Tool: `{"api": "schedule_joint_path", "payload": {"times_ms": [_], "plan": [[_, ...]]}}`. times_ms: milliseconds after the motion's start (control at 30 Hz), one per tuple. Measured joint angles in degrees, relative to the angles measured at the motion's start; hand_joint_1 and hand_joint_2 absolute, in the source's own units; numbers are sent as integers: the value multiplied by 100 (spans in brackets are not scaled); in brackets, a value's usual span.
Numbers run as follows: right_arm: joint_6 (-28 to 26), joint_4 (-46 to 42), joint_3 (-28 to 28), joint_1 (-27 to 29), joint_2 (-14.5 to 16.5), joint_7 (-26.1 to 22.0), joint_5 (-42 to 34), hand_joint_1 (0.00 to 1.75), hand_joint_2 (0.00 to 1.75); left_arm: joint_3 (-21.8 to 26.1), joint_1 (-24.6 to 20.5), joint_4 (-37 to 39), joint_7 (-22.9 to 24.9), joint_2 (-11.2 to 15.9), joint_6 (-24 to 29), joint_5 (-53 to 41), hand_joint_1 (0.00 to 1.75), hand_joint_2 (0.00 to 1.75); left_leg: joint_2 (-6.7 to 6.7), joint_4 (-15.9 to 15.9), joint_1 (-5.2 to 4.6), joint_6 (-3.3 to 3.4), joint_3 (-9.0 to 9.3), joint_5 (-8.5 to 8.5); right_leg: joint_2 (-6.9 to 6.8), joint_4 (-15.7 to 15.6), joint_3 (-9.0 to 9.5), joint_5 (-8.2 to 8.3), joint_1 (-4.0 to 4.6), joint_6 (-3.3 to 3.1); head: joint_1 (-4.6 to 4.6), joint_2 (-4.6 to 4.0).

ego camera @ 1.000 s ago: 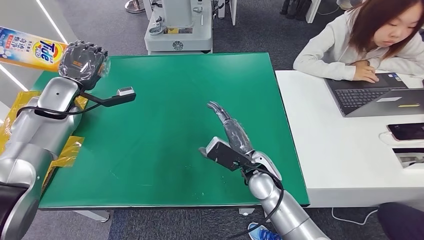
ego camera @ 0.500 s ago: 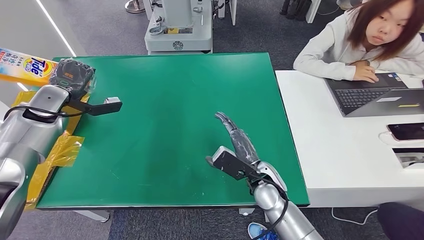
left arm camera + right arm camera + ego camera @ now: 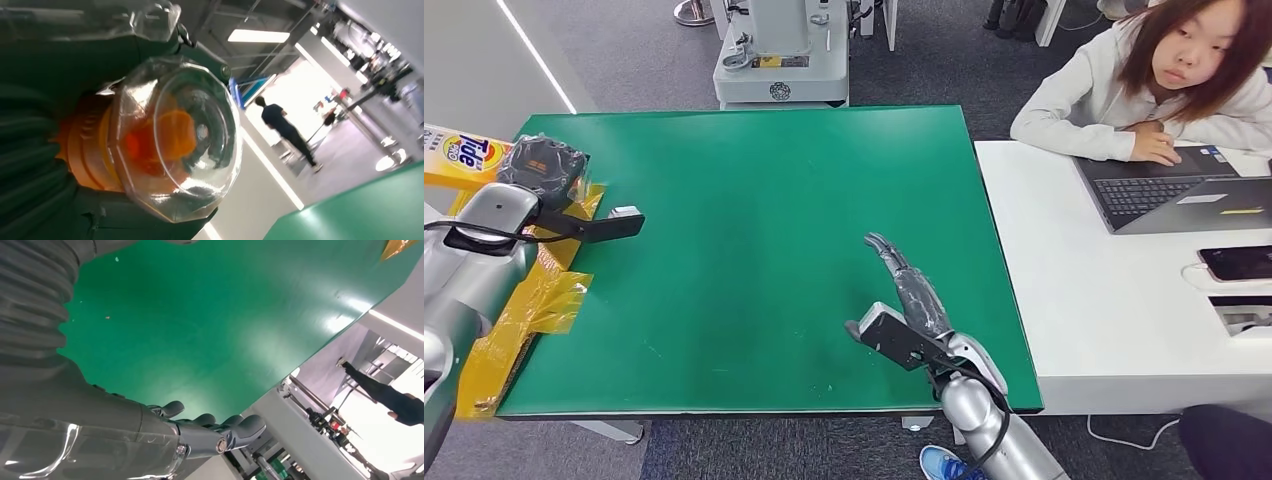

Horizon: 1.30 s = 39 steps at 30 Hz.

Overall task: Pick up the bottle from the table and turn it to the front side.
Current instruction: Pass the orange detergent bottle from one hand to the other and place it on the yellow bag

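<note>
At the table's [image 3: 754,180] far left edge, my left hand [image 3: 544,170] grips the bottle [image 3: 459,155], fingers wrapped round its orange neck. I judge it rigid, fairly heavy, slick. My right hand [image 3: 904,280] hovers empty, fingers extended.

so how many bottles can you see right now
1: an orange Tide detergent bottle with a clear cap, held by the left hand off the green table's left edge. The right hand holds nothing. None seem hidden.

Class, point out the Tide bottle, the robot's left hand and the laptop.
Tide bottle [image 3: 462,153], head view, on its yellow label.
Left hand [image 3: 544,168], head view, on its dark back.
Laptop [image 3: 1169,195], head view, on the keyboard.
</note>
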Motion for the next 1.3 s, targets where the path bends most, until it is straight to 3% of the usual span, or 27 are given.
{"api": "schedule_joint_path", "payload": {"times_ms": [300, 867, 1300], "plan": [[25, -147, -36, 124, -27, 84, -15, 0, 175, 22, 364, 68, -38, 133, -36, 80, 175, 175, -1, 0, 0, 0, 0, 0, -1, 0, 0, 0, 0, 0, 0, 0], [67, -393, -97, 297, -59, 202, 62, 0, 175, 193, 770, 158, -101, 20, -93, 238, 175, 175, -1, 0, 0, 0, 0, 0, -1, 0, -1, 0, 0, 0, 0, 0], [93, -393, -99, 311, -95, 204, 60, 0, 175, 748, 1106, 181, -226, -73, -11, 745, 175, 175, 0, -1, 0, 0, 0, 0, 0, 0, -1, -1, 0, -1, 0, 1]]}}
